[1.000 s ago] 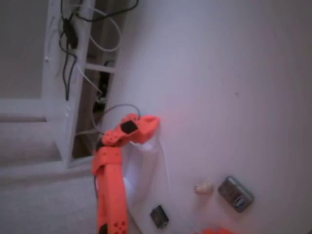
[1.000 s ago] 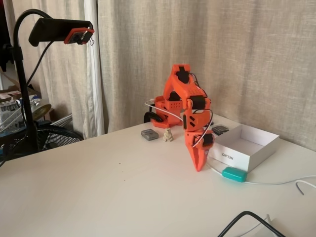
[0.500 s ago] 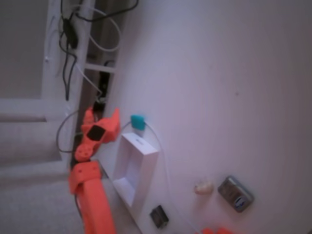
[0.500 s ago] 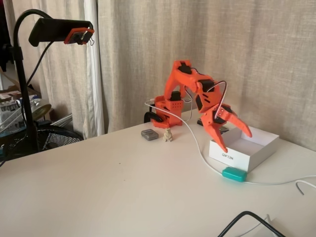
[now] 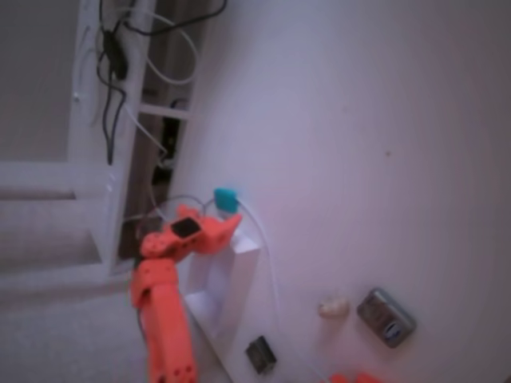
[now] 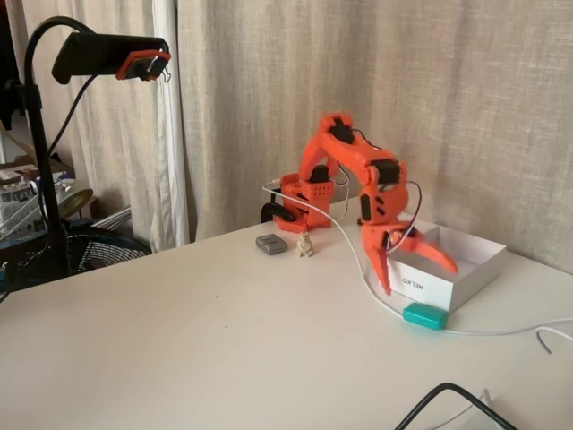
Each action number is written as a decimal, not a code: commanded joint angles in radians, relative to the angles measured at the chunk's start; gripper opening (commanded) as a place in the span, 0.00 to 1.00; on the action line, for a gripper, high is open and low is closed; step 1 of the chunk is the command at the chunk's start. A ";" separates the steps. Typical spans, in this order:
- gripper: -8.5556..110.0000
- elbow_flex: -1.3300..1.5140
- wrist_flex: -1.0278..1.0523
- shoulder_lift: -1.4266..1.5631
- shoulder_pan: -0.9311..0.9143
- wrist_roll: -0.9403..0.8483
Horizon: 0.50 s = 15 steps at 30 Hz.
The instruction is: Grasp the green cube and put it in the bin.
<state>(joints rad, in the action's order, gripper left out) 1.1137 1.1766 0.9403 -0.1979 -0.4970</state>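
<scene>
Side fixed view, left to right. Grey metallic rectangular gadget and small beige lump sit side by side near the arm's base, well apart from the work, so presumably bystanders. Orange plastic claw hangs fingers-down in front of the bin's near wall, spread wide and empty; it is above and a little left of the cube, a pose that reads as lining up for a descent. The bin is a white open-topped box, thin tall walls, with lettering on its near face. The green cube rests on the white matte surface just beside that wall: teal, rounded corners, with a white cable running against it. Overhead fixed view agrees: cube outside the bin, just off its end.
</scene>
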 commanded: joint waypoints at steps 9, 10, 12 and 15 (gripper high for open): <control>0.52 -0.149 -0.130 -0.156 -0.038 -0.006; 0.51 -0.149 -0.132 -0.166 -0.041 -0.008; 0.48 -0.149 -0.114 -0.187 -0.048 -0.008; 0.46 -0.149 -0.031 -0.209 -0.055 -0.009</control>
<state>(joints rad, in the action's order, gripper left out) 0.9587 1.0707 0.7547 -0.2378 -0.4970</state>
